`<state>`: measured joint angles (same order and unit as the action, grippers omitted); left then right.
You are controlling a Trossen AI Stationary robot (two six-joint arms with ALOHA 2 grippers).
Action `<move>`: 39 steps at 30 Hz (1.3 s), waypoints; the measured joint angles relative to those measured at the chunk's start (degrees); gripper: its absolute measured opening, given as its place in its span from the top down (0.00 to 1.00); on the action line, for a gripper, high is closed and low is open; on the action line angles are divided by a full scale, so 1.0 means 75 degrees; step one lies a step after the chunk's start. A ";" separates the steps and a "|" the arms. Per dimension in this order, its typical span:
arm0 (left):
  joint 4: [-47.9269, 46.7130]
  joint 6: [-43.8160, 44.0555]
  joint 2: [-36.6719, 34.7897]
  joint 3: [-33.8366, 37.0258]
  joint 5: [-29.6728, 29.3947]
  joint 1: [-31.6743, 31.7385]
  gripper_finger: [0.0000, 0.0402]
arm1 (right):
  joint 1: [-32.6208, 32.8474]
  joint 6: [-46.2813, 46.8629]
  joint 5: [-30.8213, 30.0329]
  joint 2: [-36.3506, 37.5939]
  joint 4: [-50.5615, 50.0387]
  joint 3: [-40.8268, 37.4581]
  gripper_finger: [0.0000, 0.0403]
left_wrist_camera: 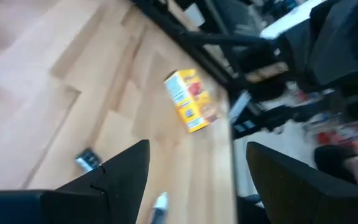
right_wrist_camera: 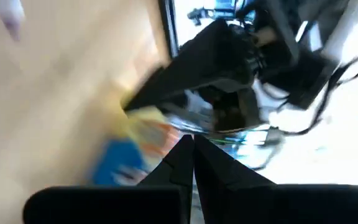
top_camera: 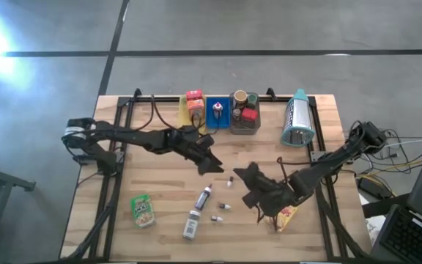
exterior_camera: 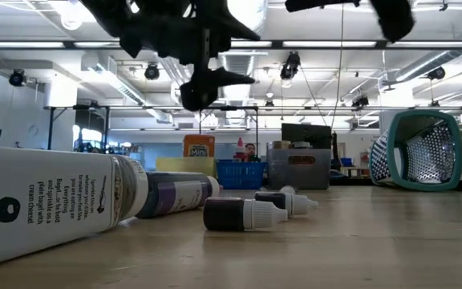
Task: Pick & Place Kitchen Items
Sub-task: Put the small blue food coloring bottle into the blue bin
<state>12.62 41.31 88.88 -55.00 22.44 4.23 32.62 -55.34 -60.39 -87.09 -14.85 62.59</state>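
Observation:
My left gripper [top_camera: 209,160] hangs open above the table's middle, with nothing between its fingers [left_wrist_camera: 191,180]. My right gripper [top_camera: 242,176] is shut just to its right, also above the table and holding nothing [right_wrist_camera: 191,149]. Below them, on the wood, lie a slim dark bottle [top_camera: 204,196], a white-labelled jar [top_camera: 191,224] and three tiny vials [top_camera: 223,207]. A green pouch [top_camera: 143,210] lies flat near the front left. Under my right arm lies a yellow snack box [top_camera: 287,216], which also shows ahead of my left fingers [left_wrist_camera: 191,99].
Yellow [top_camera: 189,110], blue [top_camera: 217,112] and grey [top_camera: 245,117] trays stand along the far edge with items in them. A teal grater-like basket [top_camera: 297,121] lies at the far right. Black frame rails [top_camera: 116,169] run along both sides.

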 joint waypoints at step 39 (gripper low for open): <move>-0.1367 -0.0243 0.1299 -0.0888 -0.6675 -0.2245 0.39 | -0.0001 1.2221 -0.1523 0.0744 -0.3798 -0.0705 0.98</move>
<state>2.36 39.49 98.62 -61.66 -27.62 -12.61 32.62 36.31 -71.81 -81.51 -43.33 57.30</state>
